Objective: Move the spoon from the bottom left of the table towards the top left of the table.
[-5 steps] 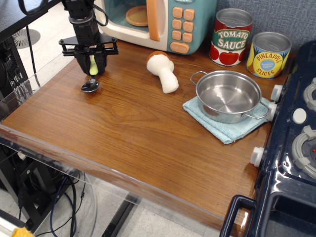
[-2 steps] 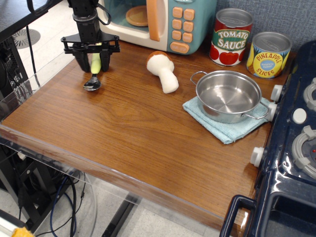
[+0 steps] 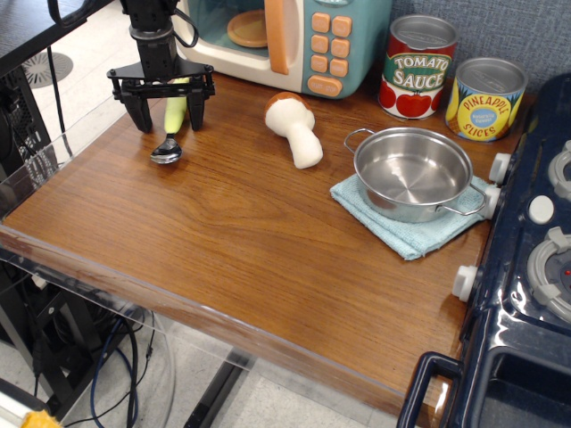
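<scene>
The gripper is shown at the far left of the surface, its two black fingers spread wide and pointing downward, nothing being grasped. Between the fingers the spoon is seen lying on the surface, touched by neither finger as far as can be told, with its handle directed toward the toy microwave and its bowl toward the viewer. The task is judged essentially complete, only a clear upward retreat being called for. The spoon is characterised by a chunky pale yellow-green plastic handle and a small shiny metal bowl. It is judged to be light and rigid; the metal bowl is likely slippery, so the thick handle is considered the proper place for a grasp. Further right, a toy mushroom is seen lying well apart from the spoon, and a steel pot is seen resting on a blue cloth.
</scene>
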### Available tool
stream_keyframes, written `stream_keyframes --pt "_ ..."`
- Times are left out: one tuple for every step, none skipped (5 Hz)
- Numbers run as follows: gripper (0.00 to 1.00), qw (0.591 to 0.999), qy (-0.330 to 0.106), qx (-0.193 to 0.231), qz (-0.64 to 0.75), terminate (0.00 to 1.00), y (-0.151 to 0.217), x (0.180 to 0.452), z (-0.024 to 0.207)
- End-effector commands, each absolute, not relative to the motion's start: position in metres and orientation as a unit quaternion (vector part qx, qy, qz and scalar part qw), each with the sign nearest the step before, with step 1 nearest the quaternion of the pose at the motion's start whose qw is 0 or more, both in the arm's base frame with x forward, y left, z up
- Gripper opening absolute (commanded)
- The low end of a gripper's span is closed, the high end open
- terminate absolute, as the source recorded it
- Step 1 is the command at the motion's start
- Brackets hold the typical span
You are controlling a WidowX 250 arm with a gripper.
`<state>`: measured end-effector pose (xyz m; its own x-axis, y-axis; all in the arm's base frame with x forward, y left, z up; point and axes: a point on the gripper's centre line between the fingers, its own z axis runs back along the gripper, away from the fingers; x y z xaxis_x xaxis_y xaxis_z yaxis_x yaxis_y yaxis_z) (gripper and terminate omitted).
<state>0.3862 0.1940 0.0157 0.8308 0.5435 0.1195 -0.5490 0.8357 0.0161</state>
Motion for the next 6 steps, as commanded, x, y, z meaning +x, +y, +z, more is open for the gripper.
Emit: stream_keyframes --pt "1.00 0.941 -0.153 0.028 0.302 0.00 0.190 0.374 0.094" --pt "1.00 0.934 -0.179 0.030 0.309 0.00 0.191 0.366 0.112" --pt "1.00 0.937 -0.166 -0.009 0.306 0.00 0.193 0.360 0.116" --pt "1.00 0.937 -0.166 -0.009 0.306 0.00 0.193 0.360 0.116" --pt "1.00 0.937 -0.166 -0.009 0.306 0.00 0.193 0.360 0.116" --pt "1.00 0.937 -0.166 -0.009 0.306 0.00 0.193 0.360 0.116"
